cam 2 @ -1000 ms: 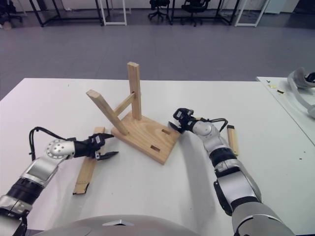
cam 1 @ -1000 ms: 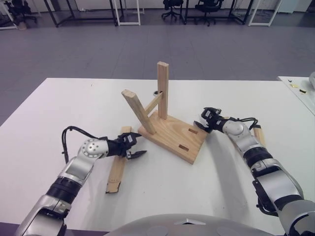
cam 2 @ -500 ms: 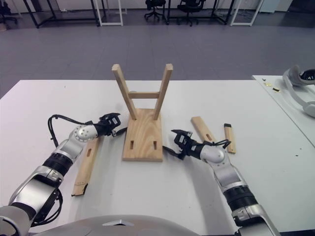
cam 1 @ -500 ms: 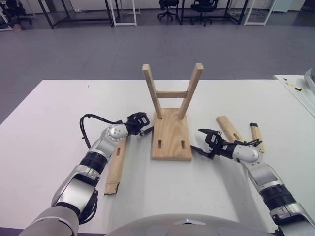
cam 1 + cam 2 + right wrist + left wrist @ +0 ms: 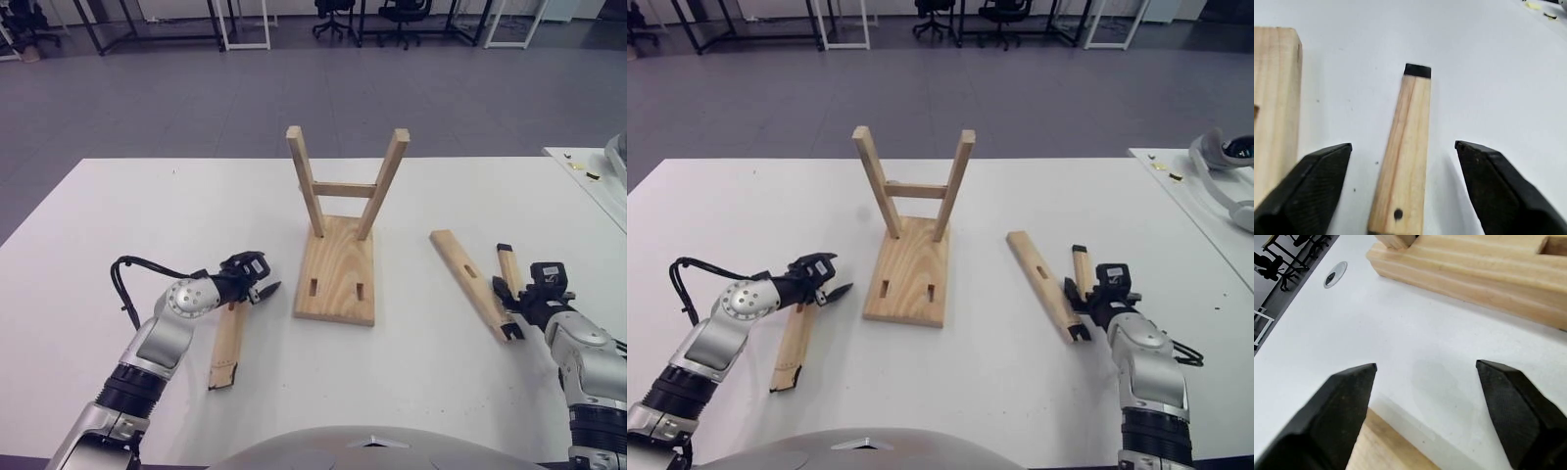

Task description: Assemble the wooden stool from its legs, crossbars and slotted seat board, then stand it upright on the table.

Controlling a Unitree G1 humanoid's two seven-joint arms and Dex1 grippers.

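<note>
The slotted seat board (image 5: 336,284) lies flat mid-table with two legs (image 5: 305,181) and a crossbar (image 5: 344,190) standing up from its far end. My left gripper (image 5: 266,292) is open just left of the board, above a loose leg (image 5: 229,343); the board's edge (image 5: 1474,269) shows ahead of its fingertips (image 5: 1347,387). To the right lie another loose leg (image 5: 470,284) and a short black-tipped crossbar (image 5: 508,270). My right gripper (image 5: 1084,299) stands open at that crossbar's (image 5: 1405,161) near end, one finger on each side.
A second white table with a pale headset (image 5: 1227,171) stands at the far right. Bare tabletop (image 5: 392,382) stretches in front of the board. Black cable (image 5: 132,274) loops off my left forearm.
The seat board turned from skewed to square, with the head camera shifting too. My left gripper drew back left from it. My right gripper moved right, onto the short crossbar.
</note>
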